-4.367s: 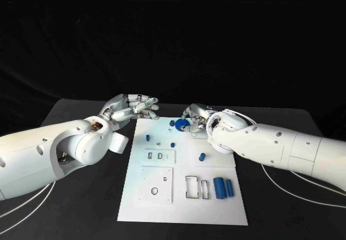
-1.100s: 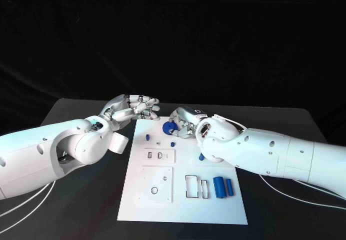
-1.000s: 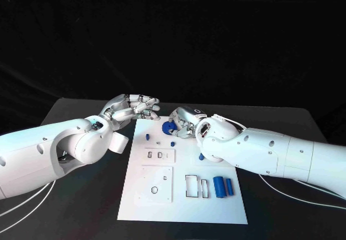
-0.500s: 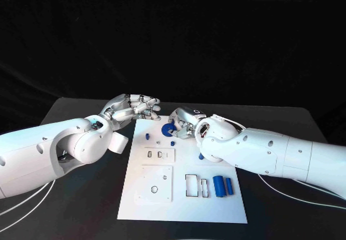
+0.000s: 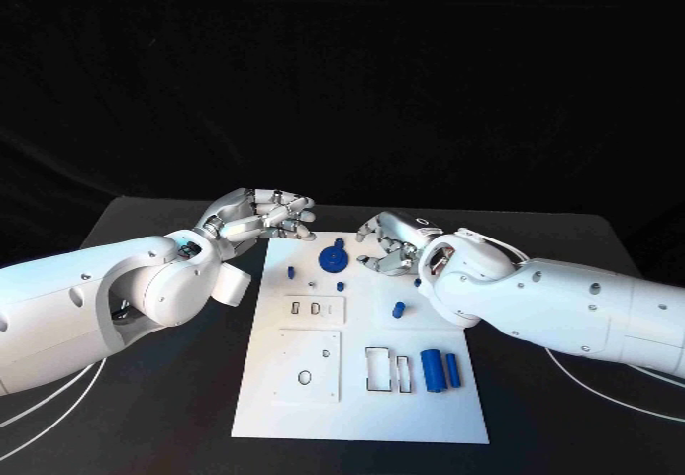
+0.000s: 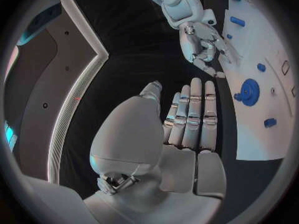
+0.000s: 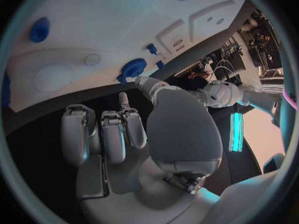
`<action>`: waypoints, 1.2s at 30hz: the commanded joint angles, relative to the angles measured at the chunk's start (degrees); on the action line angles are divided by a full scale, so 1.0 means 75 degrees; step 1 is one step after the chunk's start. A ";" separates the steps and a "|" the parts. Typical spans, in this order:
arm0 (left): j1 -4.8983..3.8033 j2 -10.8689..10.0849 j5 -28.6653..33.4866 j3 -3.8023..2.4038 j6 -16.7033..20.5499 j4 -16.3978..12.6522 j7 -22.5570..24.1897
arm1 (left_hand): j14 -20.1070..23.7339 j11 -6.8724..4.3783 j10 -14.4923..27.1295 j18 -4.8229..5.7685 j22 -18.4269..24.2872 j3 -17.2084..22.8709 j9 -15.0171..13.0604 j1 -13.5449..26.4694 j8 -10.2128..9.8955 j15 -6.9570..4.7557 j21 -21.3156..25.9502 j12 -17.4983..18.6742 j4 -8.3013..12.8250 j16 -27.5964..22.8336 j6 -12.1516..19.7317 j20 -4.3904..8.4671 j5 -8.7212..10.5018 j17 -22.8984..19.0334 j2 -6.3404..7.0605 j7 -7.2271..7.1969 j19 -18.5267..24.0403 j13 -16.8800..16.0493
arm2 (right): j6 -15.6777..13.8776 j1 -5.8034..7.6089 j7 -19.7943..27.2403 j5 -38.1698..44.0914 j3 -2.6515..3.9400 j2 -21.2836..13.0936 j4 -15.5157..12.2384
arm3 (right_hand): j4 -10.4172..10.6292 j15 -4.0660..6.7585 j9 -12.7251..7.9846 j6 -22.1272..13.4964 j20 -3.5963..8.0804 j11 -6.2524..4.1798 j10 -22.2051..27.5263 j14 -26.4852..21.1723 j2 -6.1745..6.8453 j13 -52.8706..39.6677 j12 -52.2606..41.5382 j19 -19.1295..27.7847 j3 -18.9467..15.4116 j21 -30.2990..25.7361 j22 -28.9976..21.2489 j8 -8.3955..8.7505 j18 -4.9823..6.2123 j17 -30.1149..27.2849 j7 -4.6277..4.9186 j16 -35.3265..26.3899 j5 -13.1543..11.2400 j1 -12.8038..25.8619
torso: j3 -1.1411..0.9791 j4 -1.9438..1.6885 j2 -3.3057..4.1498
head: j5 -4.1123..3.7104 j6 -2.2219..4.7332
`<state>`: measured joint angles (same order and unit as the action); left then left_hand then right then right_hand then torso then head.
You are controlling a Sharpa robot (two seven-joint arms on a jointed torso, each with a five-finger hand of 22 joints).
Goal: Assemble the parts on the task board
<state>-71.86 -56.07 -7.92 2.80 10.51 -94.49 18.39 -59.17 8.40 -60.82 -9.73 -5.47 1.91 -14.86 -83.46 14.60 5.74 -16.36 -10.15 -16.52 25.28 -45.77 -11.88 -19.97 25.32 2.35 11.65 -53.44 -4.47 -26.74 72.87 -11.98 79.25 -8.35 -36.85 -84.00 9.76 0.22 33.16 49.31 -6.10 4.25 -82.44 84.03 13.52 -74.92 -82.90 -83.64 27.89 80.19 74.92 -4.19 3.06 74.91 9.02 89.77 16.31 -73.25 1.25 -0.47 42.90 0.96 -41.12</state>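
- The left hand [image 5: 265,214], silver and many-fingered on its white arm, hangs over the black table [image 5: 157,228] just off the far left corner of the board; the left wrist view [image 6: 190,117] shows its fingers stretched straight and side by side with nothing in them.
- The flat white rectangular task board [image 5: 357,416] lies in the middle of the table, its long side running away from the robot.
- A small blue peg [image 5: 293,270] stands near the board's far left edge; nearer the robot sit a raised white block with two small slots [image 5: 316,310] and a larger white block with an oval hole [image 5: 309,365].
- The round blue gear-like disc with a short stem [image 5: 335,259] lies on the far part of the board, between the two hands, touched by neither; it also appears in the left wrist view [image 6: 249,91].
- Two blue cylinders [image 5: 441,371] lie side by side on the near right part of the board, beside a rectangular frame cut-out [image 5: 383,370]; another small blue piece [image 5: 400,309] lies beyond them.
- The right hand [image 5: 391,242] hovers just right of the disc, fingers loosely curled and apart, gripping nothing; the right wrist view [image 7: 106,134] agrees.
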 commanded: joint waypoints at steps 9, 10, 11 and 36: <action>0.0001 0.0019 -0.0052 0.0005 -0.0140 0.0051 0.0067 | 0.0052 0.0037 0.0000 -0.0079 0.0012 0.0007 -0.0008 0.0025 -0.0028 0.0009 0.0039 0.0029 0.0016 -0.0032 0.0068 -0.0033 0.0044 0.0006 -0.0060 0.0030 0.0036 -0.0013 | 0.0726 0.0323 0.2188 -0.2448 0.0004 -0.1398 -0.0214 | -0.0371 -0.0097 -0.0296 -0.0254 -0.0063 0.0036 0.0429 0.0796 0.0102 -0.0370 0.0355 0.0241 -0.0046 -0.0347 0.0573 0.0037 0.0067 0.2013 0.0027 0.0031 -0.0720 -0.0270 | -0.0052 0.0166 -0.0127 | -0.0025 0.0047; 0.0003 0.0022 -0.0053 0.0007 -0.0143 0.0059 0.0067 | 0.0052 0.0037 0.0000 -0.0079 0.0012 0.0007 -0.0008 0.0025 -0.0028 0.0009 0.0039 0.0029 0.0016 -0.0032 0.0068 -0.0033 0.0044 0.0006 -0.0060 0.0030 0.0036 -0.0013 | 0.0784 0.0324 0.2250 -0.2470 0.0002 -0.1489 -0.0183 | -0.0391 -0.0068 -0.0351 -0.0279 -0.0047 -0.0006 0.0436 0.0796 0.0084 -0.0361 0.0361 0.0243 -0.0078 -0.0350 0.0578 0.0043 0.0068 0.2013 -0.0012 0.0031 -0.0861 -0.0292 | -0.0062 0.0174 -0.0133 | -0.0030 0.0041; 0.0006 0.0025 -0.0056 0.0008 -0.0146 0.0068 0.0068 | 0.0052 0.0037 0.0000 -0.0079 0.0012 0.0007 -0.0008 0.0025 -0.0028 0.0009 0.0039 0.0029 0.0016 -0.0032 0.0068 -0.0033 0.0044 0.0006 -0.0060 0.0030 0.0036 -0.0013 | 0.0830 0.0320 0.2301 -0.2467 0.0000 -0.1572 -0.0150 | -0.0403 -0.0040 -0.0380 -0.0246 -0.0027 -0.0043 0.0436 0.0796 0.0064 -0.0357 0.0364 0.0242 -0.0088 -0.0351 0.0582 0.0025 0.0068 0.2013 -0.0042 0.0031 -0.0947 -0.0308 | -0.0068 0.0177 -0.0136 | -0.0037 0.0036; 0.0048 0.0076 -0.0116 0.0023 -0.0149 0.0192 0.0064 | 0.0066 0.0038 0.0001 -0.0079 0.0016 0.0007 -0.0011 0.0016 -0.0029 0.0011 0.0047 0.0033 0.0023 -0.0035 0.0069 -0.0037 0.0045 0.0014 -0.0060 0.0030 0.0043 -0.0015 | 0.0983 -0.0069 0.2262 -0.1560 -0.0021 -0.1722 0.0879 | -0.0376 -0.0130 -0.0996 -0.0281 -0.0078 0.0087 0.0451 0.0796 -0.0016 -0.0318 0.0377 0.0132 -0.0944 -0.0259 0.0726 0.0071 0.0025 0.2013 0.0093 0.0031 -0.1191 -0.0430 | -0.0149 0.0207 -0.0150 | -0.0093 -0.0021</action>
<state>-71.50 -55.63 -8.50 3.00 10.31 -92.98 18.43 -59.17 8.40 -60.82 -9.73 -5.40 1.91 -14.89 -83.46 14.60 5.74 -16.36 -10.15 -16.52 25.28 -45.77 -12.09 -19.97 25.37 2.35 11.65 -53.23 -4.50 -20.48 72.46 4.84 65.91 -8.49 -49.88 -77.43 6.87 -0.53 25.91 47.58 -6.45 4.62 -79.01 83.93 13.44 -74.91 -80.39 -82.70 21.35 78.21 74.95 -3.85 3.06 74.90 9.66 89.77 7.22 -76.05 0.14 0.99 41.73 0.25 -41.18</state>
